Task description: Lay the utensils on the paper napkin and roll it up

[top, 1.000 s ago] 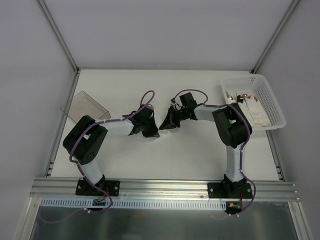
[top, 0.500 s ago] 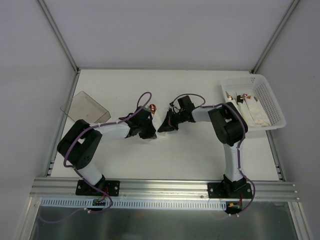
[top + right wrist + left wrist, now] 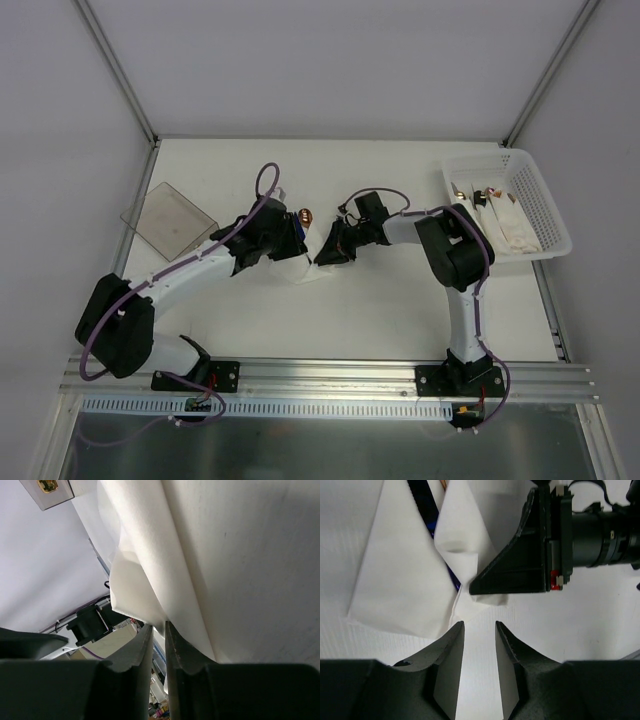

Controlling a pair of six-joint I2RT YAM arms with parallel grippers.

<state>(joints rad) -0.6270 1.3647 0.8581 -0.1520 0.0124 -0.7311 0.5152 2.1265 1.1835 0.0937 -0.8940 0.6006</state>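
The white paper napkin (image 3: pixel 308 264) lies partly folded over at the table's middle. It also shows in the left wrist view (image 3: pixel 405 575), with two flaps folded up. A brown utensil tip (image 3: pixel 306 215) sticks out at its far end; a dark strip (image 3: pixel 425 502) shows between the flaps, and the rest of the utensils is hidden. My right gripper (image 3: pixel 328 254) pinches the napkin's edge (image 3: pixel 145 565), fingers nearly closed on it (image 3: pixel 159 626). My left gripper (image 3: pixel 479 626) is open and empty, and hovers above the napkin.
A white perforated basket (image 3: pixel 545 205) at the right holds rolled napkins and utensils. A clear smoky container (image 3: pixel 170 217) lies at the left. Metal frame posts stand at the table's sides, and a rail runs along the near edge.
My left arm has swung and stretched out, and its gripper has lifted up off the napkin, which now shows more. My right gripper stays on the napkin's edge.
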